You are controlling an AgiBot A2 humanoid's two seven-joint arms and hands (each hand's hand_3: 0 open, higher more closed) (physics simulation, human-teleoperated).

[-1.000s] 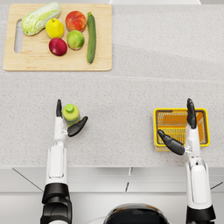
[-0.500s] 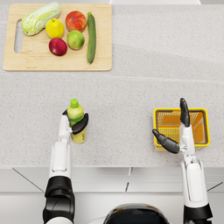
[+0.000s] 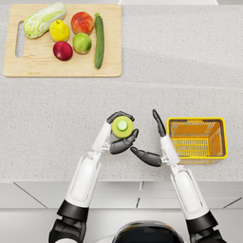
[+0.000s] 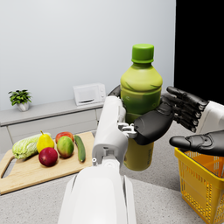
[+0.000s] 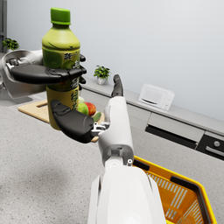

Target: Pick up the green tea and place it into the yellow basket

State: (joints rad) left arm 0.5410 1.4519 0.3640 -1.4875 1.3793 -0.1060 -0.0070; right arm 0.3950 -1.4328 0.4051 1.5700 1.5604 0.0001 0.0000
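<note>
The green tea bottle (image 3: pixel 122 126), green with a green cap, is lifted off the counter in my left hand (image 3: pixel 115 141), which grips it around the middle. It stands upright in the left wrist view (image 4: pixel 139 92), with the left hand (image 4: pixel 151 124) wrapped around it. My right hand (image 3: pixel 160 151) holds nothing, fingers spread, close beside the bottle on the basket's side. The yellow basket (image 3: pixel 223 137) stands on the counter just right of that hand, nothing in it. In the right wrist view the bottle (image 5: pixel 61 48) is just beyond the right hand (image 5: pixel 74 120).
A wooden cutting board (image 3: pixel 47 69) at the far left of the grey counter carries a cabbage (image 3: pixel 43 19), a cucumber (image 3: pixel 98 40) and several fruits. Bare counter lies between the board and my hands. The counter's front edge runs just below the basket.
My left hand has lifted the bottle and carried it right, toward the basket. My right hand has moved left, from over the basket to beside the bottle.
</note>
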